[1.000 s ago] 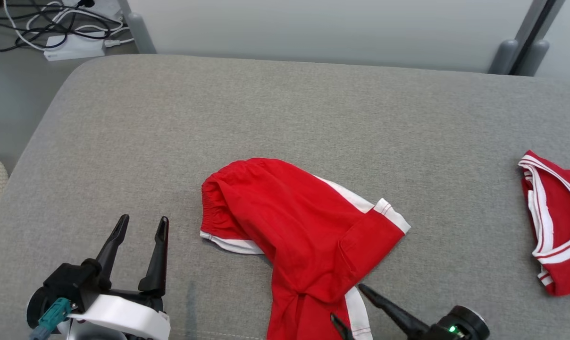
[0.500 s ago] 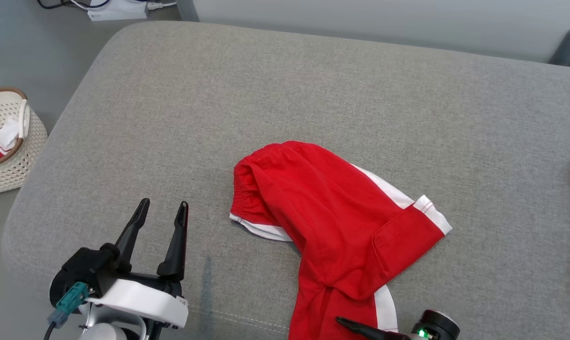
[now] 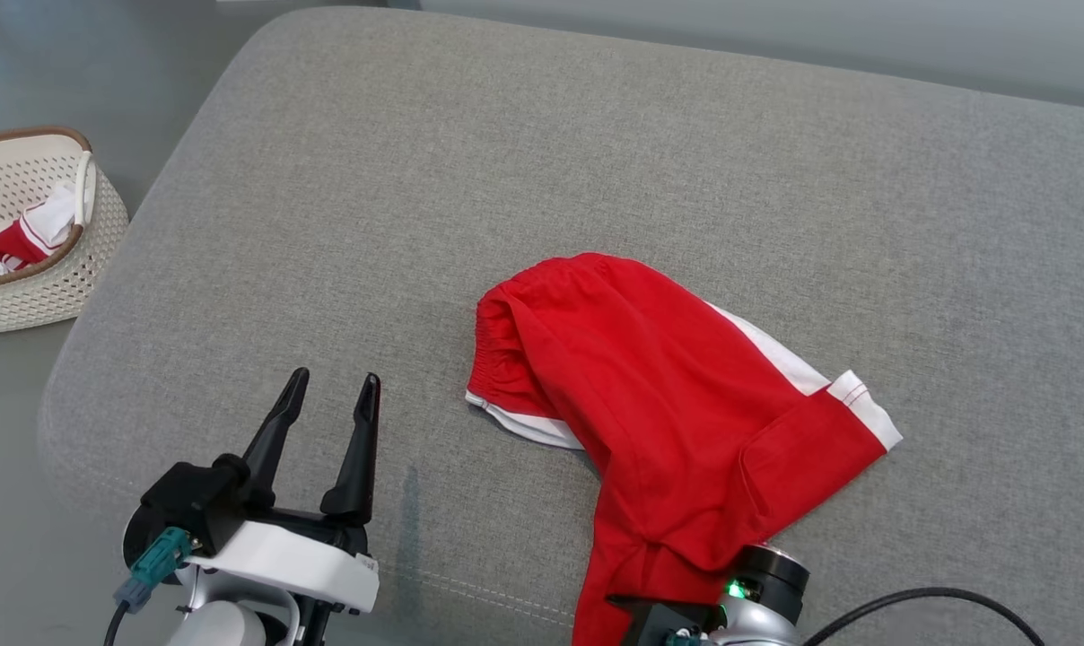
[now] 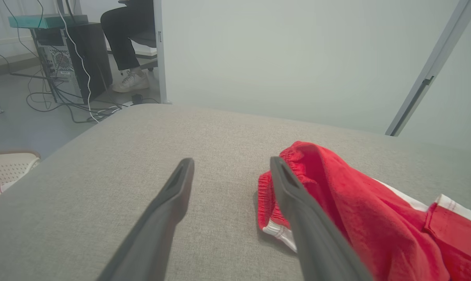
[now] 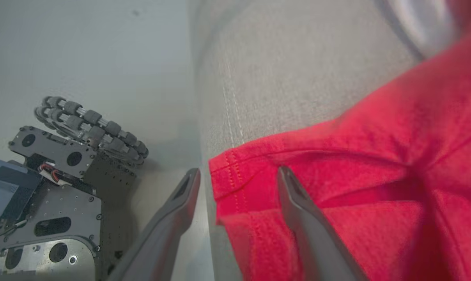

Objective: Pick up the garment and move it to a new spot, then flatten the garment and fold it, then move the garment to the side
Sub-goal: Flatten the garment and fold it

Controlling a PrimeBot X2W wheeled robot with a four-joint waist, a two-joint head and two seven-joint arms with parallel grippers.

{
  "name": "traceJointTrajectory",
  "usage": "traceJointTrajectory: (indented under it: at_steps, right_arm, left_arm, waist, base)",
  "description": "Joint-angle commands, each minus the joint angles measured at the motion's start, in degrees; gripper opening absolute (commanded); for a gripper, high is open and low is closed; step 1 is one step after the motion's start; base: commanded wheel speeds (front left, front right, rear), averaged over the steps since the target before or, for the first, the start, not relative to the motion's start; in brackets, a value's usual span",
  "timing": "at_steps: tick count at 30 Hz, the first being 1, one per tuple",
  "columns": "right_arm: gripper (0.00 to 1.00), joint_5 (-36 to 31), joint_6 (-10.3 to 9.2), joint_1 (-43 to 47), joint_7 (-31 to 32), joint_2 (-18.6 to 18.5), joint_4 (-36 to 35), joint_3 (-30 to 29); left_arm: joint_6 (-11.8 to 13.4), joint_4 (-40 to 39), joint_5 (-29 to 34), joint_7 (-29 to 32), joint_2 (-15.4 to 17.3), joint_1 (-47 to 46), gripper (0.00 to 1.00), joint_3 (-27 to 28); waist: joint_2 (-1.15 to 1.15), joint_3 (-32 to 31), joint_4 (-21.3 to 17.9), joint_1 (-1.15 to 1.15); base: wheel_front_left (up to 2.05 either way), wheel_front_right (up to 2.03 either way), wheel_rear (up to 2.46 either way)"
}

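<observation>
The garment [image 3: 677, 395] is a pair of red shorts with white trim, lying crumpled on the grey cushion [image 3: 596, 135], one leg reaching to the front edge. My left gripper [image 3: 336, 377] stands open to the left of the waistband, apart from it. In the left wrist view my left gripper [image 4: 231, 160] has bare cushion between its fingers, with the garment [image 4: 356, 207] to the right. My right gripper [image 5: 238, 171] is open at the cushion's front edge, its fingers on either side of the hem of the garment [image 5: 356, 136]. In the head view its wrist [image 3: 762, 588] sits below the garment.
A white woven basket [image 3: 30, 296] holding red and white cloth stands on the floor to the left of the cushion. A seated person's legs [image 4: 122, 39], a computer tower [image 4: 64, 58] and cables lie beyond the far left corner. The robot's wheeled base [image 5: 64, 156] is below the front edge.
The head camera has turned, bringing the basket in at left and losing a second red garment at right. My right gripper has dropped to the garment's hem. My left gripper stays open.
</observation>
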Motion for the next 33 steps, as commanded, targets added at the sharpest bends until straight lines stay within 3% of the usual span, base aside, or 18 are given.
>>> traceJointTrajectory:
  at_steps: [1, 6, 7, 8, 9, 15, 18, 23, 28, 33]
  right_arm:
    - [1.0, -0.49, -0.02, -1.2, 2.45, 1.47, 0.71, 0.82]
    - [1.0, -1.93, -0.02, -3.76, 7.88, 3.77, 3.97, 2.38]
    - [0.84, -2.23, -0.02, -4.26, 8.0, 4.12, 3.99, 2.81]
    - [0.35, -2.4, -0.02, -4.59, 8.4, 4.34, 4.3, 3.07]
    - [0.0, -2.47, -0.02, -4.78, 9.21, 4.48, 4.78, 3.18]
    - [0.0, -0.88, -0.02, -4.58, 8.43, 4.46, 4.04, -0.91]
    - [0.0, 1.69, -0.02, -3.35, 5.74, 3.85, 0.75, -5.85]
    - [0.0, 6.29, -0.02, 1.13, 1.55, 1.78, -6.12, -19.38]
    - [0.0, 4.54, -0.02, 6.31, 0.22, -0.28, -11.85, -32.73]
    - [0.0, 2.01, -0.02, 9.33, 2.44, -0.36, -17.24, -34.93]
  left_arm:
    - [-0.52, -0.86, -0.27, -0.64, 1.02, -2.68, 1.0, 2.37]
    - [-0.94, -0.11, -0.16, -0.97, 0.57, -2.92, 1.0, 2.81]
    - [-1.02, 0.01, -0.13, -1.02, 0.45, -2.98, 1.0, 2.91]
    - [-1.08, 0.12, -0.07, -1.07, 0.31, -3.02, 1.0, 2.98]
    - [-1.13, 0.21, -0.01, -1.11, 0.18, -3.0, 1.0, 3.08]
    - [-1.42, 0.36, 0.4, -1.26, -0.33, -2.92, 1.0, 3.6]
    - [-1.53, 0.49, 0.63, -1.31, -0.26, -2.79, 1.0, 4.2]
    - [-1.64, 0.34, 1.13, -1.35, -0.21, -2.33, 1.0, 4.85]
    - [-1.88, 0.08, 1.57, -1.36, 0.27, -2.2, 1.0, 5.29]
    - [-1.98, 0.07, 1.87, -1.35, 0.68, -2.43, 1.0, 5.14]
  waist:
    - [0.0, 0.1, 0.18, 0.0]
    - [0.0, 0.06, 0.36, 0.0]
    - [0.0, 0.11, 0.39, 0.0]
    - [0.0, 0.06, 0.4, 0.0]
    - [0.0, 0.05, 0.35, 0.0]
    - [0.0, 0.14, 0.0, 0.0]
    - [0.0, 0.1, -0.66, 0.0]
    - [0.0, 0.09, -2.63, 0.0]
    - [0.0, 0.09, -4.86, 0.0]
    - [0.0, -0.08, -5.98, 0.0]
  base:
    - [0.0, 0.0, 0.0]
    - [0.0, 0.0, 0.0]
    - [0.0, 0.0, 0.0]
    - [0.0, 0.0, 0.0]
    - [0.0, 0.0, 0.0]
    - [0.0, 0.0, 0.0]
    - [0.0, 0.0, 0.0]
    - [0.0, 0.0, 0.0]
    - [0.0, 0.0, 0.0]
    - [0.0, 0.0, 0.0]
